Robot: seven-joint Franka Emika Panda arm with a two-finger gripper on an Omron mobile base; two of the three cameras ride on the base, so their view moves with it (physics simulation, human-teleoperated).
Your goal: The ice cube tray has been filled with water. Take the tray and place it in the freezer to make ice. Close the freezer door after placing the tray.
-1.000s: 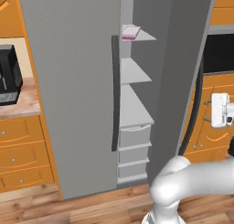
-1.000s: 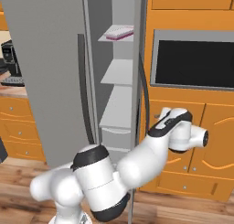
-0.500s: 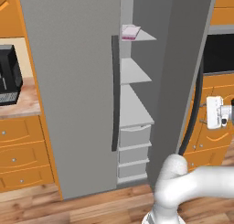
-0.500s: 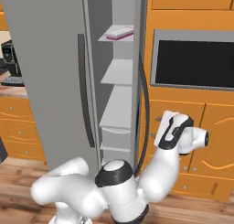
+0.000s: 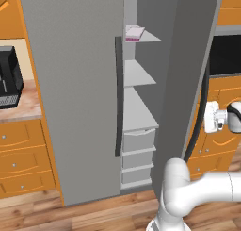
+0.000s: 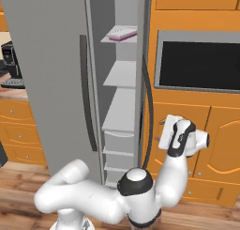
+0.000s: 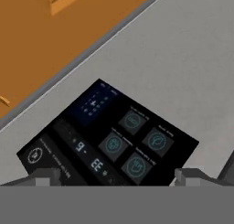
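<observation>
Tray step looks done: the ice cube tray (image 5: 134,33) sits on the top shelf (image 5: 147,37) inside the freezer (image 5: 70,84), upper centre of the left base view. One tray, lying flat, pink edge showing.

Step in hand: closing the freezer door (image 5: 188,74), which stands wide open, right of centre in the left base view. The gripper (image 6: 164,132) sits right of centre in the right base view, just beside the door's outer face near its curved handle (image 6: 149,116). Fingers (image 7: 45,176) are spread wide, holding nothing. The hand view looks onto the door's grey face and a dark control panel (image 7: 109,136).

Next move, my read: get the hand against the outer face or handle and sweep the door shut. No grasp needed.

Counts: two dark door handles, three open shelves, three drawers (image 5: 138,154) below.
</observation>
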